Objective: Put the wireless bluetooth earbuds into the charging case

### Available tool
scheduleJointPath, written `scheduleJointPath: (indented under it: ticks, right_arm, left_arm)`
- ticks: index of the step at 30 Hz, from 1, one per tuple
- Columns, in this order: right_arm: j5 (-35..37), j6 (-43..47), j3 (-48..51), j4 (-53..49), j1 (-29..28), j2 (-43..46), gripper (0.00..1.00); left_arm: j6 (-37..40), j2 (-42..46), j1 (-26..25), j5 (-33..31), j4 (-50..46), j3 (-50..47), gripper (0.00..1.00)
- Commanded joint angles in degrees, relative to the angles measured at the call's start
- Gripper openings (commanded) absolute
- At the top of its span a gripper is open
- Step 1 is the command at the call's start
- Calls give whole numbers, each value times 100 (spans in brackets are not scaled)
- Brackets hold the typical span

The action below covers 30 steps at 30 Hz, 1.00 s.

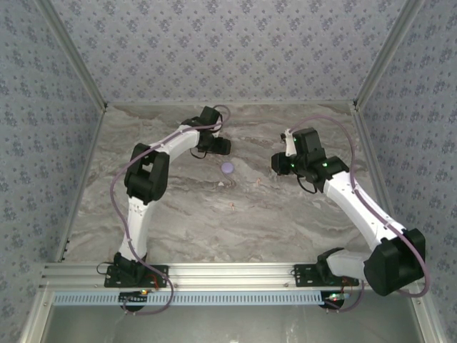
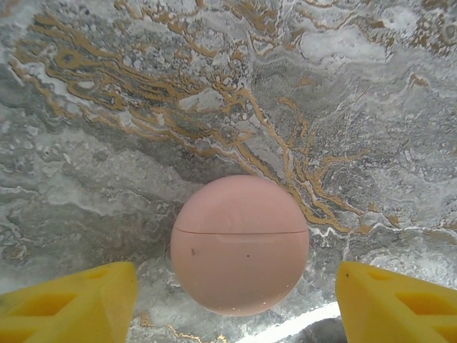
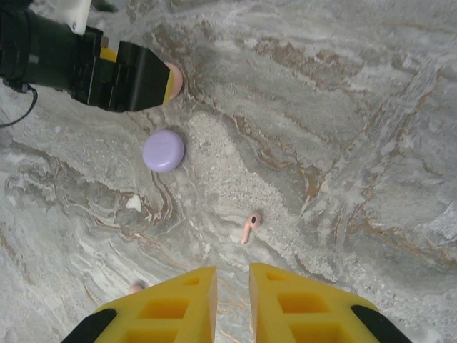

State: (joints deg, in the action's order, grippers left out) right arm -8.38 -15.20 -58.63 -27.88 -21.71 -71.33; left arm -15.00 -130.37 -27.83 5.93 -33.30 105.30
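Presently the left gripper (image 2: 232,289) stands open, its yellow fingers (image 2: 78,304) flanking the closed pink charging case (image 2: 239,229) on the marble table (image 2: 143,107) without touching it. The right gripper (image 3: 233,279) is partly open and empty; a pink earbud (image 3: 249,227) lies just ahead of it, near a lilac case (image 3: 163,151)

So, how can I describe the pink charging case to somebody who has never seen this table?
On the marbled table, find the left gripper near the far middle. The pink case lies between its open yellow fingers, untouched. It is a closed round shell with a seam, pink, while the neighbouring round lilac case lies in the open.
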Motion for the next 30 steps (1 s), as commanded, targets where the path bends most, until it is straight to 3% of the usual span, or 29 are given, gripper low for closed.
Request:
scheduleJointPath:
  ticks: [1,15,30]
  right_arm:
    - [-170,17,-64,-145,54,-238,22]
    - [-449,17,-156,-98,67,-709,23]
    - [-699,61,-355,7,80,-1367,24]
  left_arm:
    - [103,-137,54,89,-297,400,73]
    - [202,-478,105,751,-502,749,71]
    - [-45,69,107,1347,-203,103,70]
